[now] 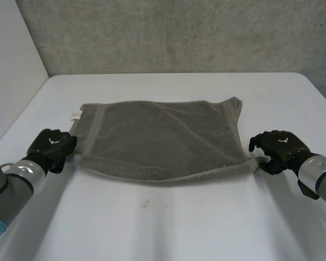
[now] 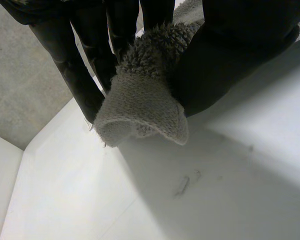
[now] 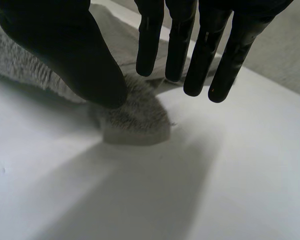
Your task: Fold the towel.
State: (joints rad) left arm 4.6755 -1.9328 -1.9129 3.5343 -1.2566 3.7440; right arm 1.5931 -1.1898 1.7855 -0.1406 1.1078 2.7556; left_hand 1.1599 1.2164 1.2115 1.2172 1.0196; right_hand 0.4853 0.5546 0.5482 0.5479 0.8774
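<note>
Counts: one towel [image 1: 157, 138], one table [image 1: 168, 231], two hands, two arms, one tag, one mark.

The towel is grey-olive and spread out flat on the middle of the white table, its long side running from 9 to 3 o'clock in the head view. Its near edge bows a little toward 6 o'clock between the two hands. There is some rumpling at the 2 o'clock corner. One small white tag [image 1: 75, 115] sits at the towel's 10 o'clock corner.

The left hand [image 1: 51, 147] is at the towel's 8 o'clock corner, with the left arm [image 1: 13, 182] coming in from 7 o'clock. In the left wrist view the left hand [image 2: 225, 60] has that corner of the towel [image 2: 140, 107] bunched between fingers and thumb. The corner is pinched tight and raised off the table, with a small flap hanging under the grip.

The right hand [image 1: 277, 147] is at the towel's 4 o'clock corner, with the right arm [image 1: 320, 179] coming in from 4 o'clock. In the right wrist view the right hand [image 3: 65, 45] has its thumb under the corner of the towel [image 3: 135, 120]. Its fingers are straight and held well away from the thumb, so the hand is wide and clamps nothing. That corner is raised off the table.

One small dark mark [image 1: 146, 204] is on the table at 6 o'clock from the towel, apart from it. The left wrist view shows the same mark [image 2: 181, 186] near the pinched corner. A grey wall [image 1: 179, 32] stands at 12 o'clock behind the table.
</note>
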